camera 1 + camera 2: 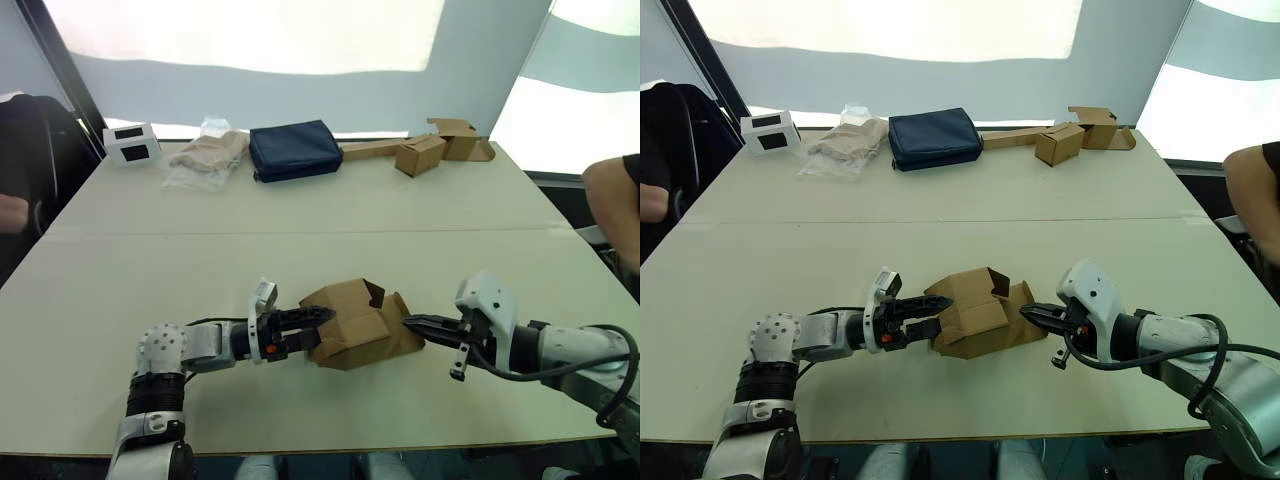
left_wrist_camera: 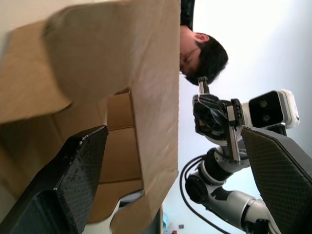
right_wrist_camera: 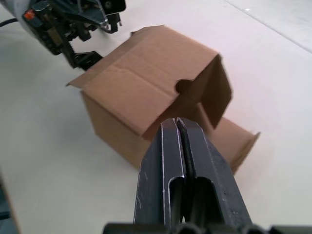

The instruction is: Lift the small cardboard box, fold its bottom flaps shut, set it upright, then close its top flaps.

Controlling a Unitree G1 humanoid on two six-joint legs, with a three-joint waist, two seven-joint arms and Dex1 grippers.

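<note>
Brown corrugated card, the small cardboard box [image 1: 350, 325] lies tipped on its side on the pale desk [image 1: 300, 230], near the front edge, between the two end effectors; its open mouth with loose flaps faces the robot's right and partly upward; being near cube-shaped it has no marked long axis, though its flaps stretch it left to right. The left end effector [image 1: 312, 330] is spread wide, one finger inside the box and one outside, straddling a wall without visibly clamping; the right end effector [image 3: 181, 134] is pressed narrow, fingers together, empty, its tip just beside a flap. To do the lift well, I judge the left should pinch that wall firmly before rising; the right should press flat against the flaps, steadying rather than poking.
</note>
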